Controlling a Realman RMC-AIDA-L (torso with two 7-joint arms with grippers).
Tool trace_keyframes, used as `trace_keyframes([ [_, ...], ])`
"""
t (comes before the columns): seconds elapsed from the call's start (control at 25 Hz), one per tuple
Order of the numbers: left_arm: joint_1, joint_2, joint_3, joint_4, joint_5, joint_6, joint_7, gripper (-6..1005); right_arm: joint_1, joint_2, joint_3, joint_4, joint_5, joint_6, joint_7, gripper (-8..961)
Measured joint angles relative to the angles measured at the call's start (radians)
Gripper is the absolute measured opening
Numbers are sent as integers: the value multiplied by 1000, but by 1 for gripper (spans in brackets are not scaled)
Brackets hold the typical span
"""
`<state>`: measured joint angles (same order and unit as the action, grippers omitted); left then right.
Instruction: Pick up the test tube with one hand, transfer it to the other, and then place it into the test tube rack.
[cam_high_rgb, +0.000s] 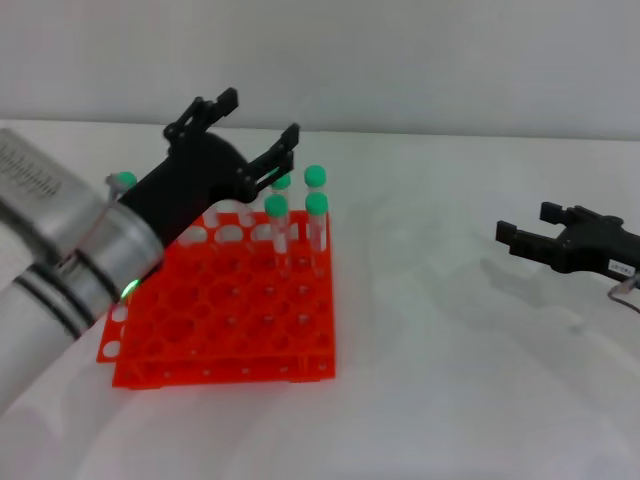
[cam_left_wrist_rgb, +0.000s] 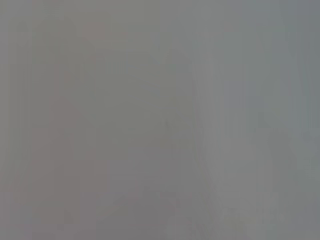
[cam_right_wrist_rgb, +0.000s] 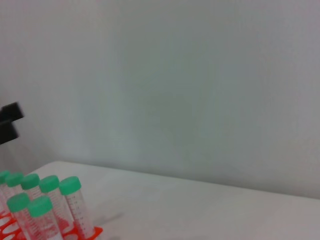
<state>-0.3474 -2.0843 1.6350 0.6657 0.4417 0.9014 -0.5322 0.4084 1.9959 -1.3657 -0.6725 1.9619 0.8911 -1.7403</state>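
Closest to me, the left gripper (cam_high_rgb: 262, 122) hangs over the test tube rack (cam_high_rgb: 225, 300), fingers spread and empty. I see green-capped tubes (cam_high_rgb: 316, 212) standing in the rack's far corner, while the right gripper (cam_high_rgb: 527, 232) hovers over the bench (cam_high_rgb: 450, 380), fingers parted, empty.

Both end effectors gape: left (cam_high_rgb: 250, 120) raised, right (cam_high_rgb: 528, 232) low.

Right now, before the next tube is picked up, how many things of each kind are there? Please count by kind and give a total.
Green-capped test tubes: 8, with 7 in the right wrist view; the head view shows only 5, as the arm hides some.
Orange-red rack: 1
Black grippers: 2, the left gripper and the right gripper, both open and empty.
Total: 11
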Motion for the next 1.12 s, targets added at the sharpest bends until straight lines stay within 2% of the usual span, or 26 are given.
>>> trace_keyframes([
  [0.08,30,0,-1,-10,-26,51,25,874,-19,6,35,-1,0,29,-27,860],
  [0.28,104,-2,2,-129,-156,256,104,872,-69,13,115,4,10,96,-101,860],
  [0.44,115,-2,2,-278,-261,380,158,870,-100,14,192,57,46,184,-198,860],
  [0.64,115,-4,3,-399,-377,449,194,862,-105,14,314,199,99,325,-351,860],
  [0.96,129,-5,3,-435,-469,544,196,861,-112,12,508,415,103,487,-558,860],
  [1.12,137,-5,5,-437,-515,572,197,861,-116,12,571,499,103,540,-641,860],
])
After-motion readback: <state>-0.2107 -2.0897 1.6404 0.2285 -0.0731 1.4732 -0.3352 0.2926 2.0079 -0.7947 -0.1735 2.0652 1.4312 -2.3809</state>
